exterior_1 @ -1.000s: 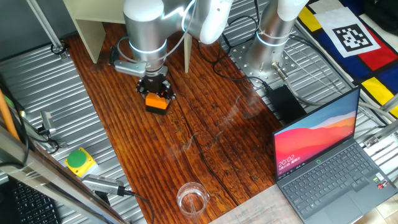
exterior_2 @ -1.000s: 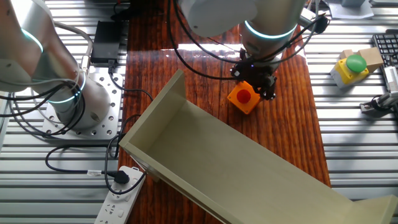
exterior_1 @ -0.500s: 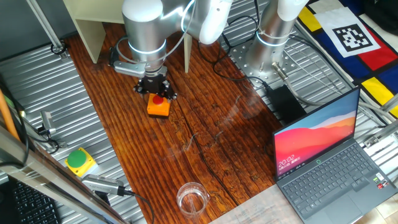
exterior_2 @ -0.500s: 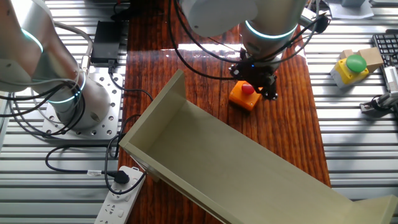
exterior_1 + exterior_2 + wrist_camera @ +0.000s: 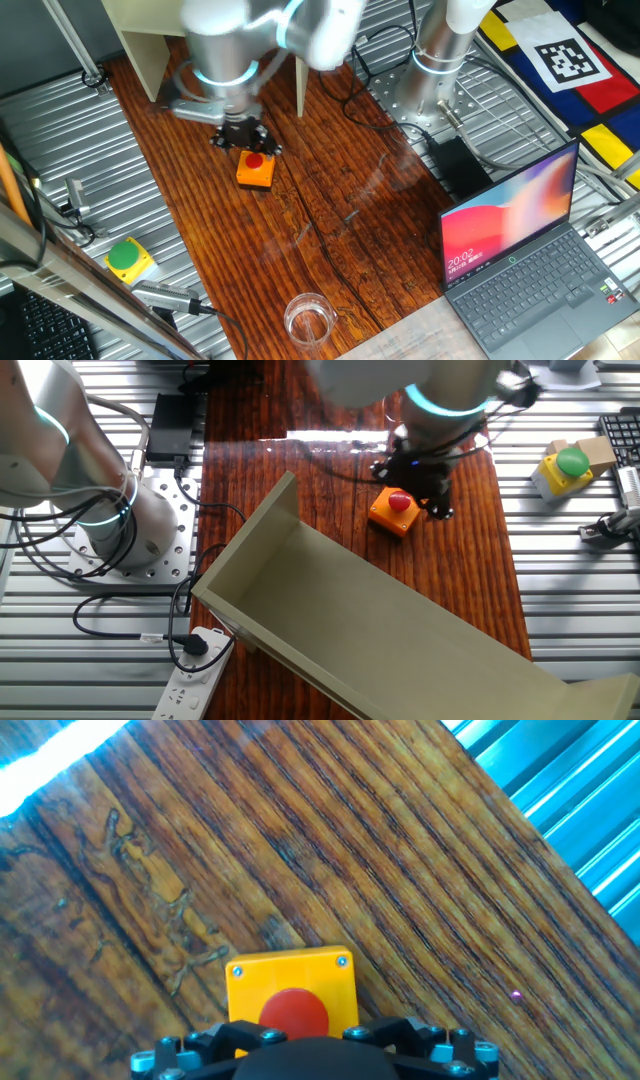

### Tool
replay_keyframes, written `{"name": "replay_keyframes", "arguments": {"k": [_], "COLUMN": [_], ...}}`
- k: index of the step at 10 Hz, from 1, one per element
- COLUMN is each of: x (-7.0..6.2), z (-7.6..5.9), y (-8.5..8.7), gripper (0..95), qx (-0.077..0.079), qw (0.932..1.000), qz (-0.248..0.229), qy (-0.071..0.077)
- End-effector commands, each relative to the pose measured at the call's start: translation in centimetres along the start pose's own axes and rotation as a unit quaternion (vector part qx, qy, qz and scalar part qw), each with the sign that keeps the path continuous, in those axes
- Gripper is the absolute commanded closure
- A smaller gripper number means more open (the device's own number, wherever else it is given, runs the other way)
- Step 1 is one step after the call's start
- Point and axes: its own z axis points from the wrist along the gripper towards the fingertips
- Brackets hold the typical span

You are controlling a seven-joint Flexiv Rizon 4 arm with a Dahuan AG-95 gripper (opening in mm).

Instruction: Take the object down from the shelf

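The orange box with the red button (image 5: 255,168) stands upright on the brown wooden table, off the shelf; it also shows in the other fixed view (image 5: 393,512) and in the hand view (image 5: 292,993). The cream shelf (image 5: 150,40) stands at the table's far end and shows large in the other fixed view (image 5: 350,620). My gripper (image 5: 243,138) hangs just above and behind the box, blurred by motion, fingers spread and holding nothing. In the other fixed view the gripper (image 5: 425,485) is beside the box. In the hand view the gripper (image 5: 315,1052) sits at the bottom edge.
A yellow box with a green button (image 5: 128,258) lies on the metal grating to the side. A glass (image 5: 308,318) stands at the near table edge, an open laptop (image 5: 530,260) to the right. A second arm's base (image 5: 440,60), cables and a black adapter (image 5: 462,165) sit behind.
The gripper has let go of the orange box, which now rests on the table, and still hangs close to it. The box has not moved in the last half second.
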Motion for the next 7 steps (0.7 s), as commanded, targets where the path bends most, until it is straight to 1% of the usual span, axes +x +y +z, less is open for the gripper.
{"name": "replay_keyframes", "arguments": {"k": [1, 2, 3, 4, 5, 6, 7], "x": [0.7, 1.0, 1.5, 2.1, 2.4, 2.2, 1.8], "z": [-4.6, -5.4, -6.6, -7.5, -8.6, -9.0, -9.3], "y": [-1.5, -1.7, -2.3, -3.0, -3.7, -3.7, -3.6], "gripper": [95.0, 95.0, 95.0, 95.0, 95.0, 95.0, 95.0], "qx": [-0.003, -0.004, -0.005, -0.001, 0.015, 0.025, 0.031], "qw": [0.9991, 0.9991, 0.9991, 0.9993, 0.9997, 0.9996, 0.9991], "qz": [-0.004, -0.005, -0.012, -0.015, -0.008, 0.007, 0.029], "qy": [0.042, 0.042, 0.040, 0.033, 0.019, 0.011, 0.006]}}
